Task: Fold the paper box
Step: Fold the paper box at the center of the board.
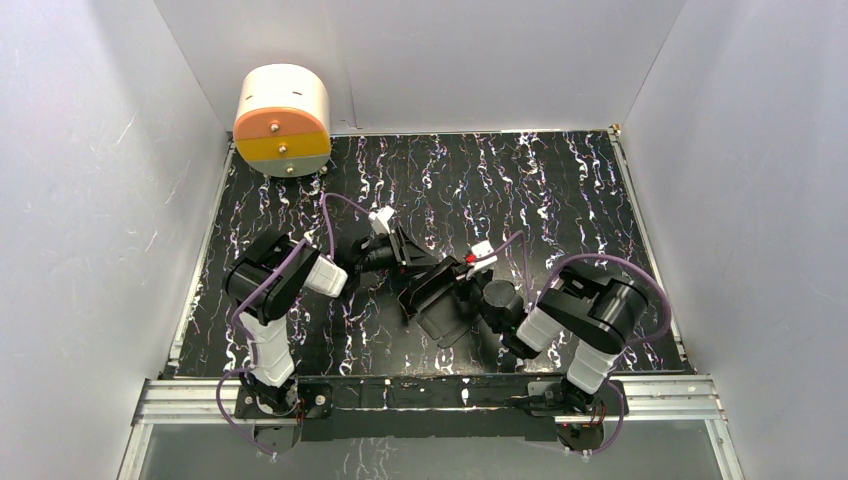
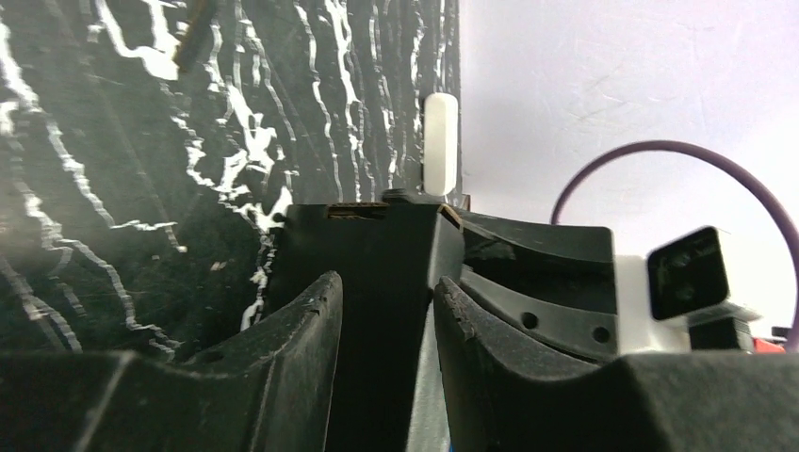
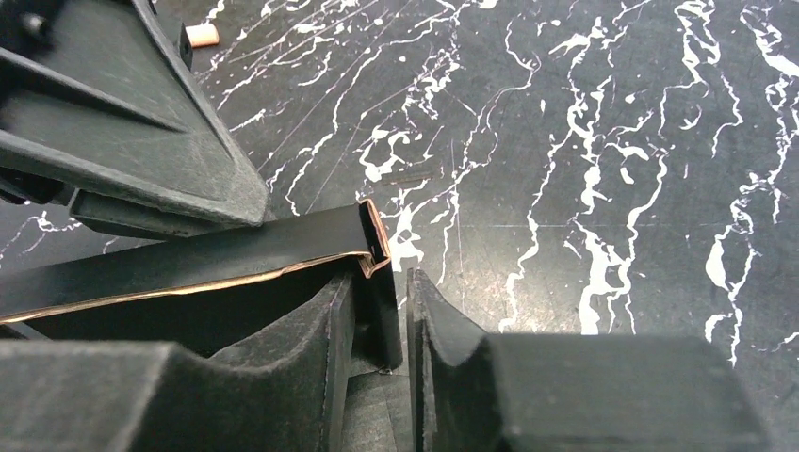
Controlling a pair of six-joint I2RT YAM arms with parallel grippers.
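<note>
Left claw (image 2: 388, 284) part open around paper box (image 2: 377, 240) panel. Right claw (image 3: 379, 282) slightly parted around corner flap, thin gap at one finger. One box, between two claws, mid-front tabletop (image 3: 584, 141). Top view alone shows one cream-orange drum (image 1: 282, 120), back-left corner.

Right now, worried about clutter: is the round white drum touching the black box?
No, the drum stands in the far left corner, well apart from the box out in the middle.
</note>
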